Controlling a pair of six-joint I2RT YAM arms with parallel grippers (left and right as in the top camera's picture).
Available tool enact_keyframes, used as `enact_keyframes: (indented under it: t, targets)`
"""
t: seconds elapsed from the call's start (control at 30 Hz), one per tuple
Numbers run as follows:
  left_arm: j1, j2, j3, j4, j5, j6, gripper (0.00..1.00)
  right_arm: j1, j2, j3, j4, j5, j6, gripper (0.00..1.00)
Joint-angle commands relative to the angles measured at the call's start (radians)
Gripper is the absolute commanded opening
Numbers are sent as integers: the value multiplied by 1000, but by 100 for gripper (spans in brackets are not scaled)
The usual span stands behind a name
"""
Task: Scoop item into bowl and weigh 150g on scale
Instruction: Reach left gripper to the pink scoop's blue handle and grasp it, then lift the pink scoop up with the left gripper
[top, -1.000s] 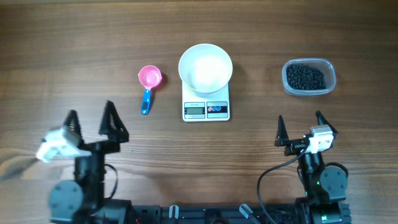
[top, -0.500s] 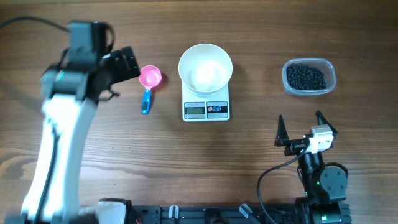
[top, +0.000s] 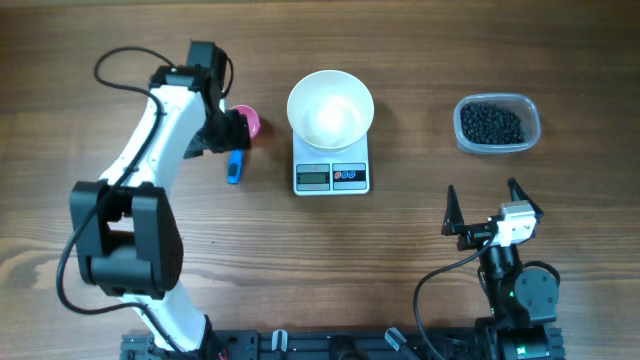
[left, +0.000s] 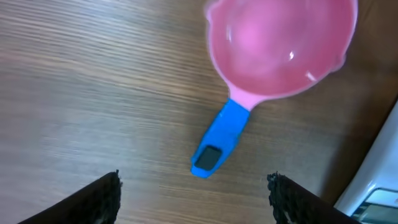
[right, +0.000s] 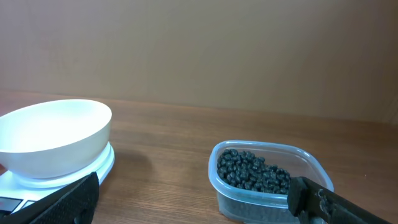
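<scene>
Beans are heaped in the clear tub at the far right of the worktop, well apart from the rest. Bowl is empty and sits on the scale mid-worktop. The display is too small to read. Scoop lies flat just left of the scale, with the pink cup away from the robot and the blue handle pointing back toward it.

Left hand hangs over the scoop, released. Its 2 fingers stand wide and touch nothing, and the handle's tail sits just ahead of the gap between them. Right hand is near the front edge, also released and empty.

Step in hand, my read: grab the scoop. Nothing has been scooped yet.

Notes for a clean pick:
- Handle runs slanted to the finger line in wrist view. Rotate the wrist so the pads close square on its 2 long sides.
- Move forward and take it mid-handle, not at the tail, so it's less likely to pivot once loaded.
- Handle is thin and flat on the wood, so get low before closing.
- Centre it first, because an off-centre close could flick the scoop toward the scale.
- Keep the cup level after lift.
</scene>
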Motion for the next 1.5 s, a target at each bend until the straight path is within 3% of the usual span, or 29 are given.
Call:
enact_keyframes:
  t: [0.0, 0.43, 0.5, 0.67, 1.13, 1.47]
  targets:
    - [-27, 25, -81, 95, 39, 97, 81, 0, -9, 0, 6, 1, -2, 100]
    - [-31, 26, -276, 443, 39, 95, 61, 0, -9, 0, 6, 1, -1, 100]
    - [-31, 26, -294, 477, 39, 94, 54, 0, -9, 0, 6, 1, -1, 100]
    - [-31, 26, -329, 552, 39, 94, 51, 0, -9, 0, 6, 1, -1, 100]
    - [-32, 26, -331, 597, 39, 30, 32, 0, -9, 0, 6, 1, -1, 100]
    - [-33, 25, -331, 595, 39, 20, 32, 0, -9, 0, 6, 1, -1, 100]
